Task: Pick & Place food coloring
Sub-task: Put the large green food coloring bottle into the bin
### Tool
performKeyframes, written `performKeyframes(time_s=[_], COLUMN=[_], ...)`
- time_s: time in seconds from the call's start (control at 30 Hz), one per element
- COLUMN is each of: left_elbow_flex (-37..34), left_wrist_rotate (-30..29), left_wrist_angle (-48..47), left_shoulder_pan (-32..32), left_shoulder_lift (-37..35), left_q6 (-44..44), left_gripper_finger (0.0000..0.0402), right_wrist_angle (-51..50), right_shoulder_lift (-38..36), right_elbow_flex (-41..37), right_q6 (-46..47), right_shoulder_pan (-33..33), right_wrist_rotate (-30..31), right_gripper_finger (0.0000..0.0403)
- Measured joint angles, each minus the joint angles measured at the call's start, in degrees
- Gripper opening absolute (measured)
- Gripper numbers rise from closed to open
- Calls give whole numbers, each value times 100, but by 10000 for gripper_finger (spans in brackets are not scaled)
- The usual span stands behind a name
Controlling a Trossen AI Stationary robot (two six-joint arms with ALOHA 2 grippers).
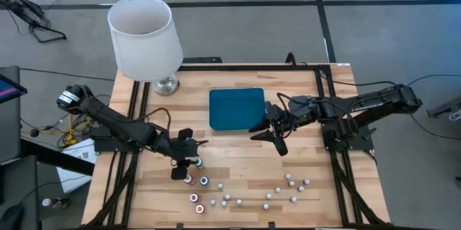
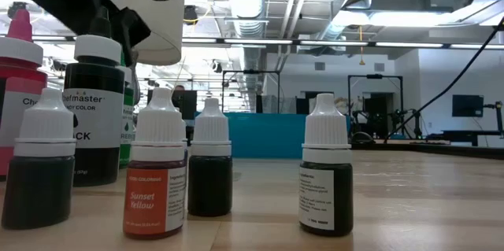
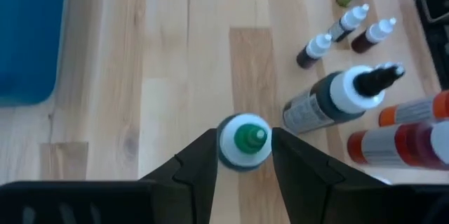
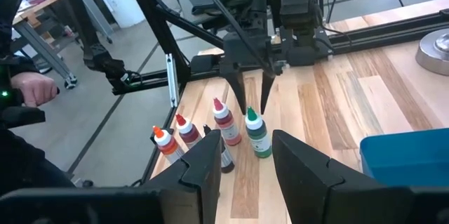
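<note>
The left gripper [image 3: 242, 164] stands above the green-capped bottle [image 3: 243, 140] of food coloring, jaws open on both sides and not touching it. It should descend straight, then close gently (neighbouring bottles [image 3: 330, 101] stand near). The right gripper [image 1: 270, 133] waits open beside the teal tray [image 1: 236, 108], holding nothing.

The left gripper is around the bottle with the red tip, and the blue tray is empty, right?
Not quite: the bottle between the left gripper's fingers has a green tip, as the left wrist view shows. The blue tray is empty.
</note>
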Motion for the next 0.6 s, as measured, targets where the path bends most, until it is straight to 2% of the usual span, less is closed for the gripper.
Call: performKeyframes(time_s=[0.6], left_elbow_flex=[0], left_wrist_rotate=[-61], left_wrist_angle=[56], left_shoulder_pan=[0], left_shoulder_lift=[48], left_q6=[86], left_gripper_finger=[125], right_wrist_angle=[-10], right_shoulder_lift=[2], right_elbow_flex=[0], right_q6=[2], right_shoulder_pan=[0], right_wrist_rotate=[1], right_gripper_finger=[118])
